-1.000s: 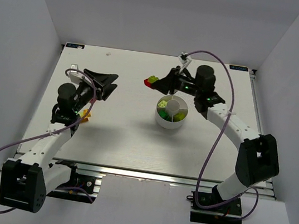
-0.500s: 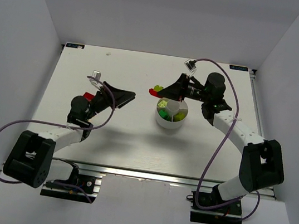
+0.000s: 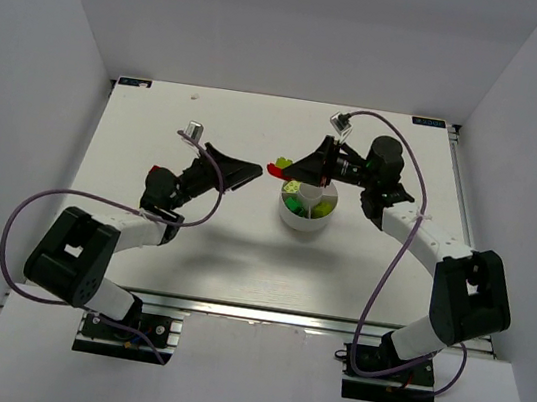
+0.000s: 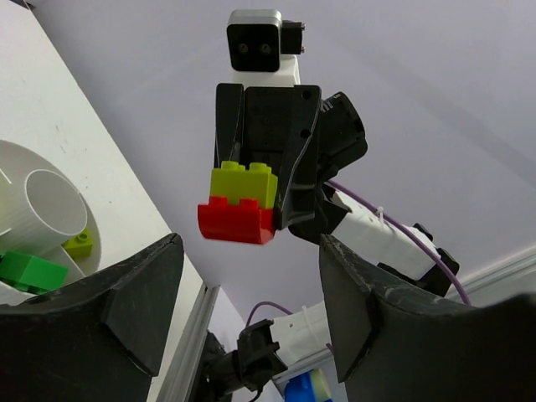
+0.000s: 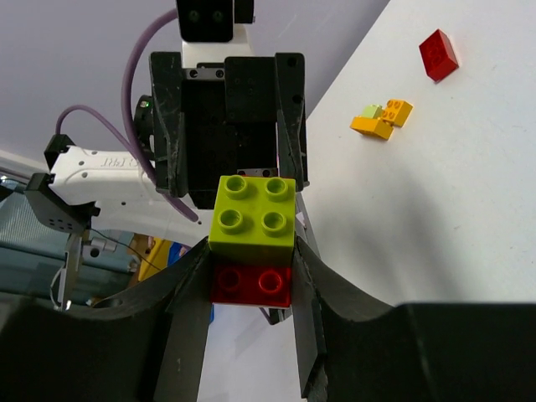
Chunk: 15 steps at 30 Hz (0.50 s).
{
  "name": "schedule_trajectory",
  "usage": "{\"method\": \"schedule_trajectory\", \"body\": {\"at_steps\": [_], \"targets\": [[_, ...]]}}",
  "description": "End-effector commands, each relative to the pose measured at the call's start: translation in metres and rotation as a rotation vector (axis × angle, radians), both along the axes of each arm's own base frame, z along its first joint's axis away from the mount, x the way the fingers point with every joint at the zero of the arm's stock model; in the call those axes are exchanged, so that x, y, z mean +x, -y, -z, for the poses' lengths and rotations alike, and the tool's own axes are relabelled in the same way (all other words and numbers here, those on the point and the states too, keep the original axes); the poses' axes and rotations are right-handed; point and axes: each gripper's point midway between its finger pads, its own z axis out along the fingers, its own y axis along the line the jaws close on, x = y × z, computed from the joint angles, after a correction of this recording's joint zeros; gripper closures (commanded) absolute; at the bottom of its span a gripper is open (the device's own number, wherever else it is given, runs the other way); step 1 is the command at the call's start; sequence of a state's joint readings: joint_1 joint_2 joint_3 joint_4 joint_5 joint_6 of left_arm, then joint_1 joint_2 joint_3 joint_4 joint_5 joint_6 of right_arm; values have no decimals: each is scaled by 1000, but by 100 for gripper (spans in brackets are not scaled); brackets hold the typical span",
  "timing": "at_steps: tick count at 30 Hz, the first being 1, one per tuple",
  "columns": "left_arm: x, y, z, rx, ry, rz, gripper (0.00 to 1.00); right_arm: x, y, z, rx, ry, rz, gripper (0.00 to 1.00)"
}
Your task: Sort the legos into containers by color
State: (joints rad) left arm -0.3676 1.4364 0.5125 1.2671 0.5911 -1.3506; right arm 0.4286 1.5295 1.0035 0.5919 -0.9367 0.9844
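The left gripper [image 3: 243, 170] has swung in from the table's 9 o'clock side. Its jaws are spread wide, and it now faces the lime-on-red brick stack [image 3: 278, 166] that the right gripper [image 3: 291, 169] pinches high above the dish [image 3: 304, 223], off its 11 o'clock rim. The two colours look ready to be pulled apart. Both wrists are raised, nose to nose.

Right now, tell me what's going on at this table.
The right end effector grips a lime-on-red brick stack, two legos joined together, held in the air beside the white divided dish. The left end effector faces it, open and empty, so it looks set to help pull them apart. Green legos already lie in the dish; a red brick and an orange-and-pale-green cluster lie on the table.
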Motion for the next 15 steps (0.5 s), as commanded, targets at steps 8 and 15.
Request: {"method": "schedule_trajectory", "body": {"at_steps": [8, 15], "targets": [[0, 15, -14, -6, 55, 43, 27, -9, -5, -22, 44, 75, -8, 100], [-2, 18, -14, -21, 53, 61, 37, -7, -10, -20, 43, 70, -5, 100]]}}
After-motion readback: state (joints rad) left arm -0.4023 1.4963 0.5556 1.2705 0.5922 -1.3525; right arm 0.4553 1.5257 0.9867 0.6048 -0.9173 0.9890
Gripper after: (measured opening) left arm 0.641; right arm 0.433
